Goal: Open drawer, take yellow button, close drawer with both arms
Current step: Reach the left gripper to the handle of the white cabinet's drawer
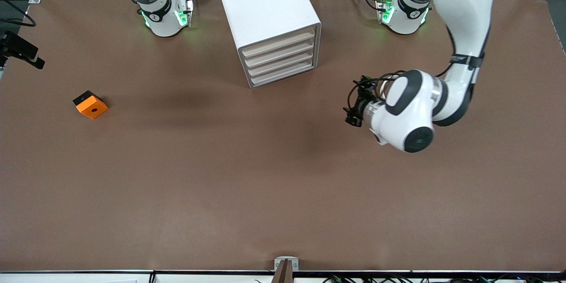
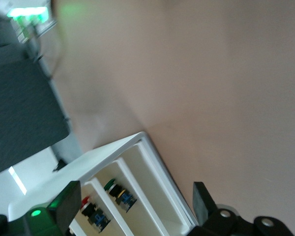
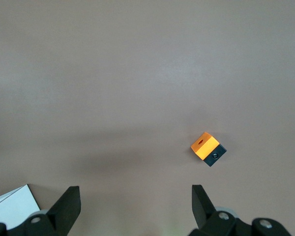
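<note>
The white cabinet stands near the robots' bases, with all four drawers shut. The top drawer shows its cream front slat. My left gripper is open and empty, held well above the table beside the cabinet's front, toward the left arm's end, and faces it. In the left wrist view the open left gripper looks into the cabinet, where a green-capped switch and a red-capped switch lie in lower drawers. The orange-yellow button is hidden. My right gripper is open and empty, high over bare table.
An orange square block with a black hole lies toward the right arm's end of the table; it also shows in the right wrist view. A corner of the cabinet shows there too. The black thing at the table's edge in the front view is my right gripper.
</note>
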Motion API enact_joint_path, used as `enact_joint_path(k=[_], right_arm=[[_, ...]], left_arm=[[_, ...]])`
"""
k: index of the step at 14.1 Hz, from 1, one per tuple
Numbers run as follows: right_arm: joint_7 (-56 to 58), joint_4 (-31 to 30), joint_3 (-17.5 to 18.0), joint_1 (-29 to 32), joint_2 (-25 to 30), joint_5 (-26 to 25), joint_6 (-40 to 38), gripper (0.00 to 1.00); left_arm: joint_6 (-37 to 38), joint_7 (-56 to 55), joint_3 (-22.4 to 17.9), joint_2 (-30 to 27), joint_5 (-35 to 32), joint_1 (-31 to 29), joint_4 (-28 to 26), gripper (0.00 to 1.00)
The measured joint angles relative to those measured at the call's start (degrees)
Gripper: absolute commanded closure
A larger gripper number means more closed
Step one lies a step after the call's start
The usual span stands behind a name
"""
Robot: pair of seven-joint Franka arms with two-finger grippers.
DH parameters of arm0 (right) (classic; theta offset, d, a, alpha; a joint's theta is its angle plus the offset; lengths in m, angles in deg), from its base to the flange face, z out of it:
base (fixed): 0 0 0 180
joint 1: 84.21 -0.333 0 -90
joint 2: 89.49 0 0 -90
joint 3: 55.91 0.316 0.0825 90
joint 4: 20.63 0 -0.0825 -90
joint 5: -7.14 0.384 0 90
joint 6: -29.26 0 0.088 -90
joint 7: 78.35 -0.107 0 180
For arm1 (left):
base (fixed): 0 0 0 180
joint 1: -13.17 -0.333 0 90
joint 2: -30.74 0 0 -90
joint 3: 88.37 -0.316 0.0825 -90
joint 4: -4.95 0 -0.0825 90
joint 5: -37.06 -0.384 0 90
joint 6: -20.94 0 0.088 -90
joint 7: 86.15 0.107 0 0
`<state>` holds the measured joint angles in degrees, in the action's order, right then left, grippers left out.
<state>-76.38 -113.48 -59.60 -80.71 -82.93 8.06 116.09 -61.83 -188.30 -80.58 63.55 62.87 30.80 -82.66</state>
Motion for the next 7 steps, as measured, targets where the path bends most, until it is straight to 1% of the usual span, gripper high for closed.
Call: enact_joint_path(k=[2,3,4,7], right_arm=[[0.02,0.0,0.01,-0.01,0.0,0.0,0.0,0.0],[0.02,0.0,0.01,-0.01,0.0,0.0,0.0,0.0],[0.02,0.0,0.01,-0.01,0.0,0.0,0.0,0.0],[0.02,0.0,0.01,-0.01,0.0,-0.01,0.0,0.0]], left_arm=[[1.6,-7.43,0.07,1.78,3.19,3.71,0.01,0.0],[1.7,-11.0,0.08,2.52,5.11,5.51,0.02,0.04],[1.7,-14.17,0.08,3.1,7.25,6.8,0.03,0.16],[2.09,-19.77,0.08,4.18,13.74,8.55,0.06,0.17]])
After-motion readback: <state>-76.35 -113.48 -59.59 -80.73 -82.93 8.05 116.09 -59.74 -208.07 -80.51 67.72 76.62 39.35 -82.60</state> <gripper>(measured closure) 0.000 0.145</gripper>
